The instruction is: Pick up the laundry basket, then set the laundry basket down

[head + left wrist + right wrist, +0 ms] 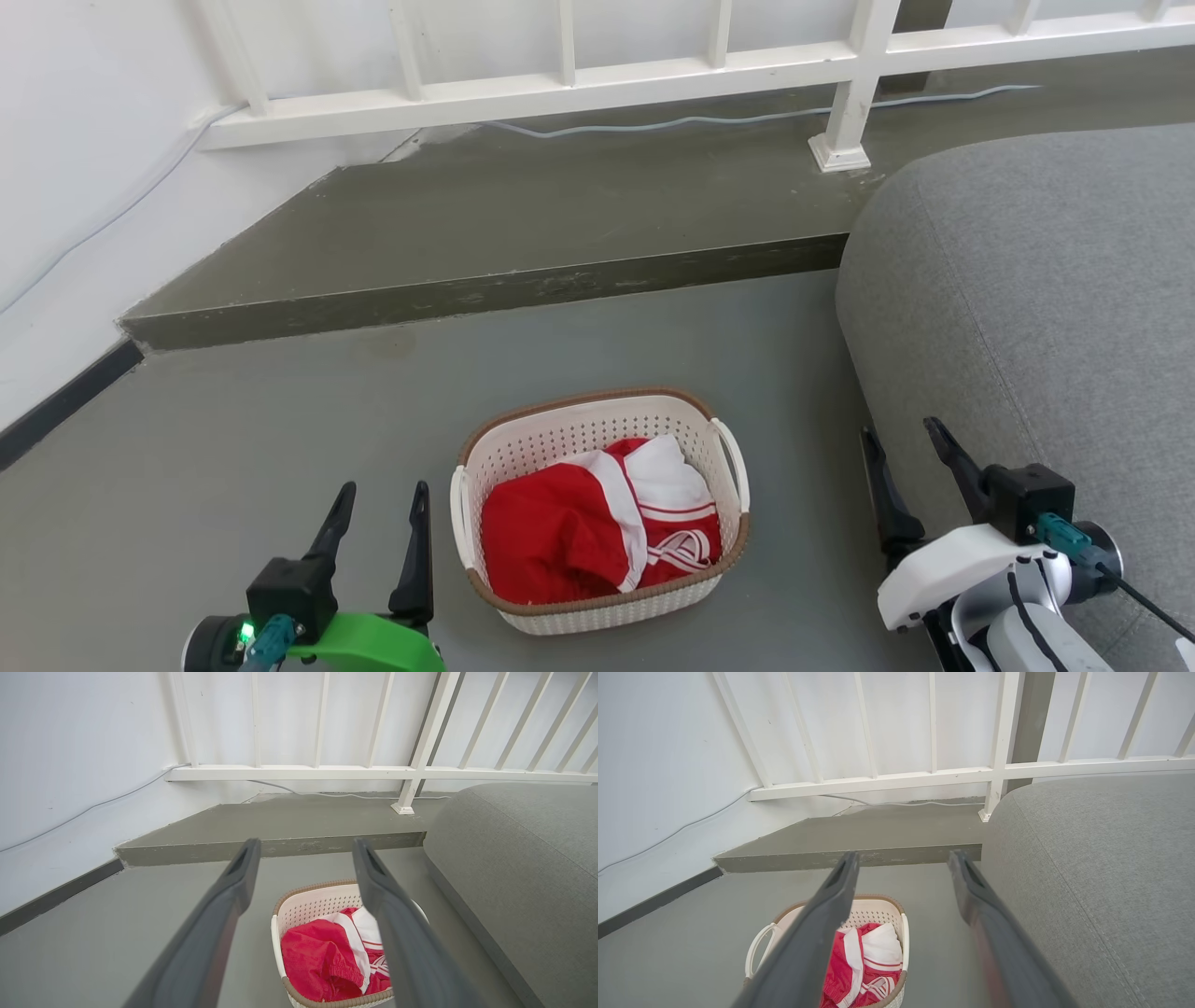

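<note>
The small cream-white perforated plastic laundry basket with a brown woven-look rim sits on the grey floor near a grey fabric sofa. It holds a red-and-white garment. The left gripper hovers just beside the basket's left handle, fingers apart. The right gripper hangs between basket and sofa, fingers spread and empty.

The head camera looks down from above on the laundry basket, set low in mid-frame. Both wrist cameras ride lower, nearer the floor, facing forward toward the white railing: the left gripper camera from the basket's left, the right gripper camera from beside the grey sofa. All three views share basket, raised step, railing and sofa.
</note>
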Tool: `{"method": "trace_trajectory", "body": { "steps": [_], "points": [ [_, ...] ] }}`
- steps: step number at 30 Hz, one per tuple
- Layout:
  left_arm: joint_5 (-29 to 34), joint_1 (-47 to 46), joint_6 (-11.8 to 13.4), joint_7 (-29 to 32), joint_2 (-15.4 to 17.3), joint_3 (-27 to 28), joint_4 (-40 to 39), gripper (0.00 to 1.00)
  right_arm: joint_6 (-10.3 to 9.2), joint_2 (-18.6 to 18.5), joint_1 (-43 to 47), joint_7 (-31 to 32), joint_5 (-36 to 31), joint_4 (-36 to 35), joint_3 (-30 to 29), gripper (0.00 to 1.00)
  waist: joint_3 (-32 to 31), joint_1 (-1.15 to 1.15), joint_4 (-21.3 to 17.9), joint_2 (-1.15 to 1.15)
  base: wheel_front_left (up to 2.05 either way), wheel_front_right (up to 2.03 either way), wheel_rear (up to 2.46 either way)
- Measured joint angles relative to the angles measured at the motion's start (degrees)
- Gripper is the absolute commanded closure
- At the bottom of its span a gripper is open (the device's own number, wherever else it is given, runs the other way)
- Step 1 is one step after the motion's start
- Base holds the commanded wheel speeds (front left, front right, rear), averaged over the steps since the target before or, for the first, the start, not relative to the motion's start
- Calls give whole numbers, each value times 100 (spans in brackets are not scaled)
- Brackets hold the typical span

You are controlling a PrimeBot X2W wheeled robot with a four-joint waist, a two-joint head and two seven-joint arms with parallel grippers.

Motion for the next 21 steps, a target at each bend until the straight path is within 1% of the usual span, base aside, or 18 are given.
{"method": "trace_trajectory", "body": {
  "steps": [14,15,21],
  "points": [
    [85,201,18,0,-1,20,-245,0,-41,12,169,0,-122,-180,-78,0,38,0,1,0,0,0,0],
    [85,207,26,0,-2,20,-252,100,-41,12,182,0,-141,-190,-78,100,39,0,1,0,0,0,0],
    [47,291,23,26,-43,-14,-35,100,-31,113,385,10,-127,-1,-46,100,40,0,1,0,0,0,0]
  ]
}}
